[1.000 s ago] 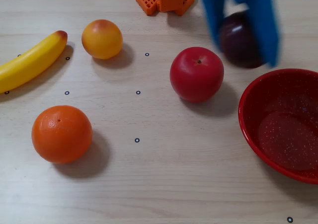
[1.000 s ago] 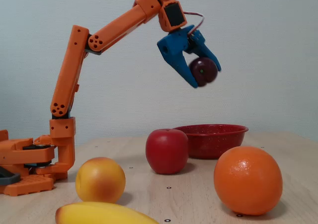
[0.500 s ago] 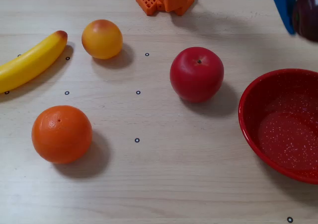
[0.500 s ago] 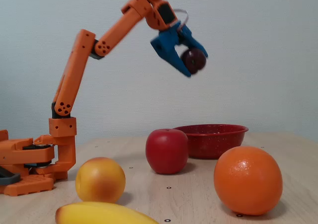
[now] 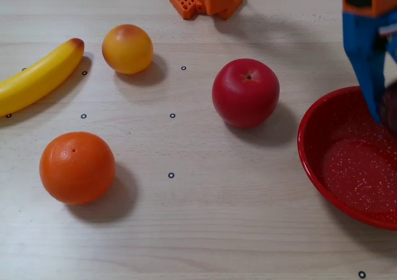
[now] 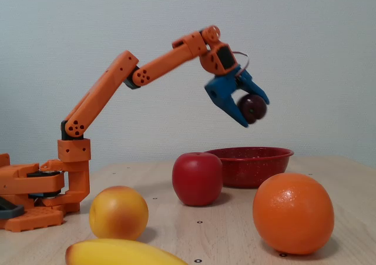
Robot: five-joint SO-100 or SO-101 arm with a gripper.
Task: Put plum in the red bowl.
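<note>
Plum held in the air over the red bowl.

The pale wood-grain tabletop (image 5: 205, 230) fills the overhead view, a plain light wall behind in the fixed view. The glossy, white-speckled bowl (image 5: 322, 168) sits at the right edge, the orange plastic arm (image 6: 117, 86) reaching above it. A smooth apple (image 5: 245, 92) lies mid-frame. The blue fingers (image 6: 234, 107) are clamped on the small, dark, round plum (image 6: 252, 107), clear of the bowl.
</note>
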